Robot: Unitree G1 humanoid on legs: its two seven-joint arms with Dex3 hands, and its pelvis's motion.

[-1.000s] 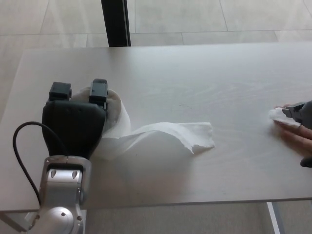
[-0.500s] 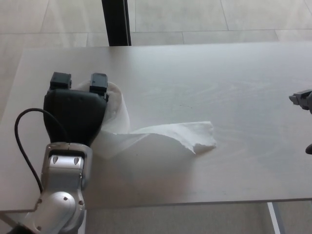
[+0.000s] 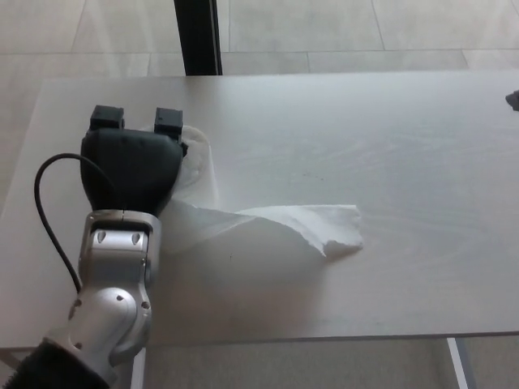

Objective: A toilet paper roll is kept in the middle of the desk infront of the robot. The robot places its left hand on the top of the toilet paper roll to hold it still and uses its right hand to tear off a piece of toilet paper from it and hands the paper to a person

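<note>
Under left hand (image 3: 134, 166): white roll (image 3: 195, 174) (torn tail)

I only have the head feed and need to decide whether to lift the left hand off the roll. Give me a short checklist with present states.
1. Left hand on top of the toilet paper roll: ok, it covers most of the roll.
2. Roll on the desk, away from the edges: ok.
3. Loose tail of paper lying twisted on the desk, ragged end to the right: ok.
4. Right hand clear of the roll: ok, only a dark sliver shows at the right edge of the picture.
5. Right hand holding a torn piece: cannot tell.
6. Person ready to receive: cannot tell, nobody in view.
</note>
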